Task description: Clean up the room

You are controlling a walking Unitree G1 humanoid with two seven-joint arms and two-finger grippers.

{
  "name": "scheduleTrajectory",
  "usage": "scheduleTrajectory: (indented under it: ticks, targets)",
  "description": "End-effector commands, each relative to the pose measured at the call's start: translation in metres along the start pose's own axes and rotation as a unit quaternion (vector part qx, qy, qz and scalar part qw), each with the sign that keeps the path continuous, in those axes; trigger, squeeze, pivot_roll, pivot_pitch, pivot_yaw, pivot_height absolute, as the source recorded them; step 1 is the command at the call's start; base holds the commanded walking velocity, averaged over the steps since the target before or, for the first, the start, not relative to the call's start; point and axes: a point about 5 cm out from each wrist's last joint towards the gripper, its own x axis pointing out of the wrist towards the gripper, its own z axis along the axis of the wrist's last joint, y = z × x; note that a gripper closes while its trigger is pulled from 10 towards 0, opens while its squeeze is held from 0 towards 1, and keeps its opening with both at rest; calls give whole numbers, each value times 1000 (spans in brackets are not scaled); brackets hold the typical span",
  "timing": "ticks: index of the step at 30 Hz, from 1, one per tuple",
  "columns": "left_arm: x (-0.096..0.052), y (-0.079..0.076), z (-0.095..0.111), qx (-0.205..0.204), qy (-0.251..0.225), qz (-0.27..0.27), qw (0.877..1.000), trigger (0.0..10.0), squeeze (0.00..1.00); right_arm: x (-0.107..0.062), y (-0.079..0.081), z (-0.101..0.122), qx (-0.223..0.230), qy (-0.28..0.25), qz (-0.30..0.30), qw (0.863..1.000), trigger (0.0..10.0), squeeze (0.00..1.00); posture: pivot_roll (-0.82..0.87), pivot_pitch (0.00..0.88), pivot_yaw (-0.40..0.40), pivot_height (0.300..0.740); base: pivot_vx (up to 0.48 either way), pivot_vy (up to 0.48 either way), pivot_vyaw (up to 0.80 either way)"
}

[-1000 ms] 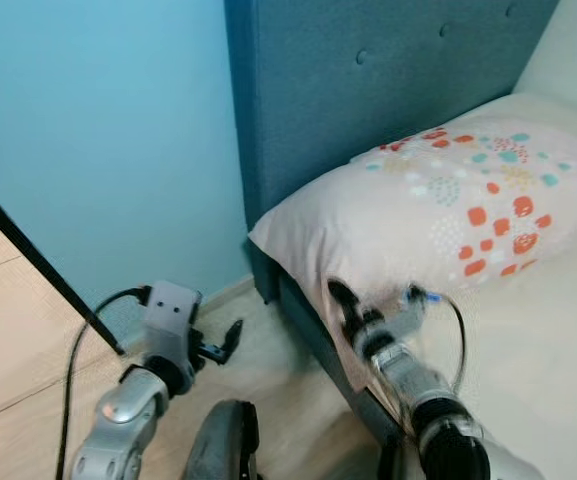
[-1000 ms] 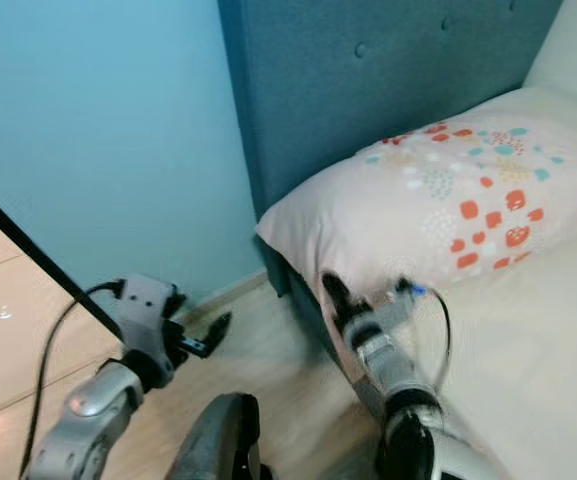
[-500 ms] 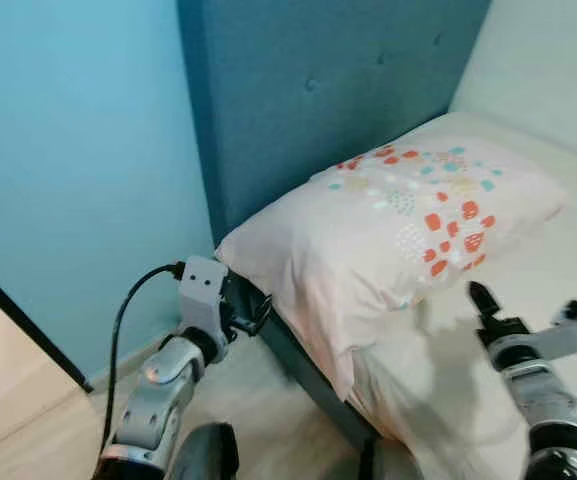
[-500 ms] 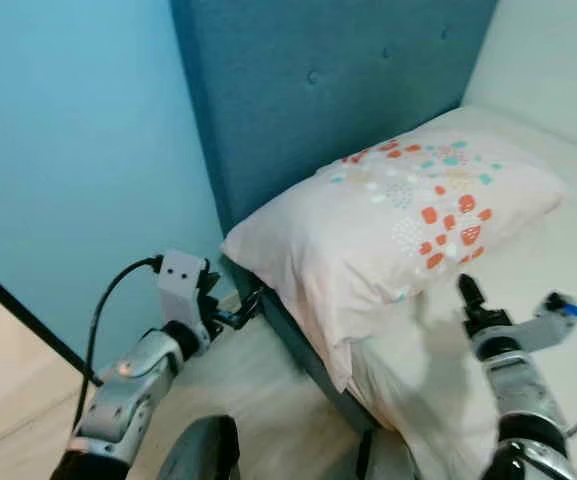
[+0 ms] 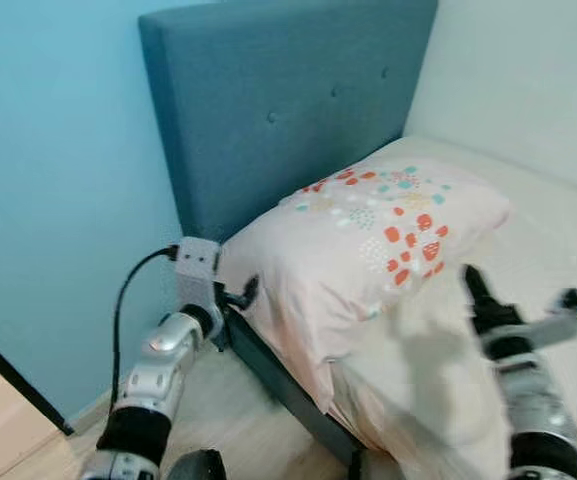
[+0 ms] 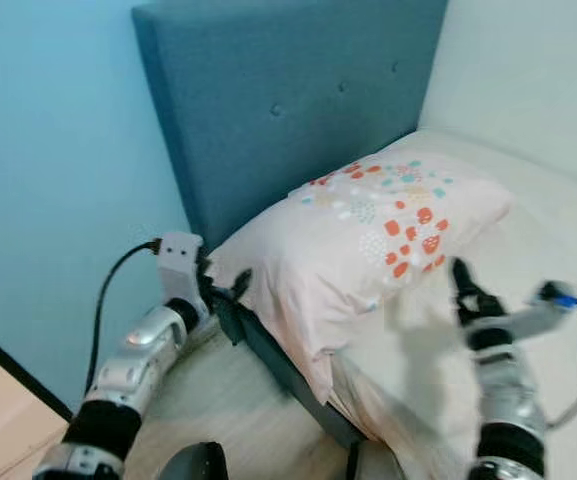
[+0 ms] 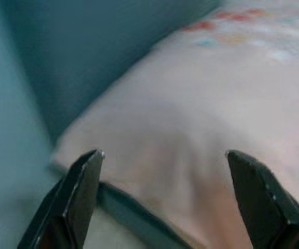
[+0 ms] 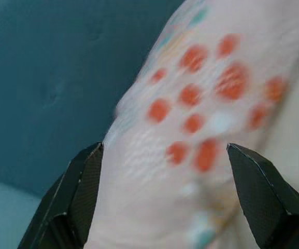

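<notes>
The pillow (image 5: 368,235), pale pink with orange and teal spots, lies in the middle of the frame at the head of the bed (image 5: 528,250), its back edge against the blue headboard (image 5: 288,110). Since the earlier frames the camera has swung up and to the right: the headboard's top edge is now in view, and the floor (image 5: 28,440) has shrunk to a strip at the lower left. The left gripper (image 5: 247,292), a second ago low over the floor at the lower left, has risen to the pillow's near corner, fingers spread apart, as its wrist view shows. The right gripper (image 5: 476,288) has moved from the bed's edge to the lower right, over the sheet just beside the pillow's spotted end, fingers also spread.
</notes>
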Motion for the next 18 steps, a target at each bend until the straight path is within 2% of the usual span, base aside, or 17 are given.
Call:
scheduleTrajectory:
  ticks: [1,2,3,4,5,6,9,10,12,13,14,15,16,17,18]
  targets:
    - [-6,21,-17,-21,29,50,998,10000,0,7,13,-16,-19,34,24,999,10000,0,71,0,-60,628,-476,0,0]
    - [-14,35,-32,-36,44,89,994,10000,0,9,23,-41,-43,82,41,995,10000,0,79,0,-68,638,-472,0,0]
    - [-22,43,-49,-39,73,110,991,10000,0,8,22,-56,-56,111,37,992,10000,0,100,0,-78,642,0,0,0]
    - [-22,43,-49,-39,73,110,991,10000,0,8,22,-56,-56,111,37,992,10000,0,100,0,-78,642,0,0,0]
    - [-29,50,-63,-45,98,128,986,10000,0,6,21,-68,-67,134,33,988,10000,0,101,0,-79,647,0,0,0]
    - [-53,62,-94,-84,149,169,971,10000,0,-3,15,-92,-88,186,24,978,10000,0,108,0,-83,657,0,0,0]
    - [-59,65,-102,-94,161,179,966,10000,0,-7,14,-97,-91,198,23,976,10000,0,108,0,-83,662,0,0,0]
    - [-99,77,-142,-108,238,234,936,10000,0,-30,-5,-121,-104,253,-15,962,10000,0,137,0,-115,671,0,0,0]
    - [-99,77,-142,-108,238,234,936,10000,0,-30,-5,-121,-104,253,-15,962,10000,0,137,0,-115,671,0,0,0]
    - [-119,81,-158,-112,271,257,921,10000,0,-42,-14,-130,-110,278,-35,954,10000,0,137,0,-115,676,0,0,0]
    - [-119,81,-158,-112,271,257,921,10000,0,-42,-14,-130,-110,278,-35,954,10000,0,137,0,-115,676,0,0,0]
    - [-161,89,-183,-126,326,306,885,10000,0,-74,-35,-150,-126,338,-86,929,10000,0,166,0,-141,685,0,0,0]
    - [-173,92,-189,-131,339,321,875,10000,0,-85,-41,-156,-133,359,-100,918,10000,0,177,0,-148,690,0,0,0]
    - [-173,92,-189,-131,339,321,875,10000,0,-85,-41,-156,-133,359,-100,918,10000,0,177,0,-148,690,0,0,0]
    - [-185,93,-195,-133,352,333,865,10000,0,-96,-47,-161,-139,379,-114,908,10000,0,180,0,-149,695,0,0,0]
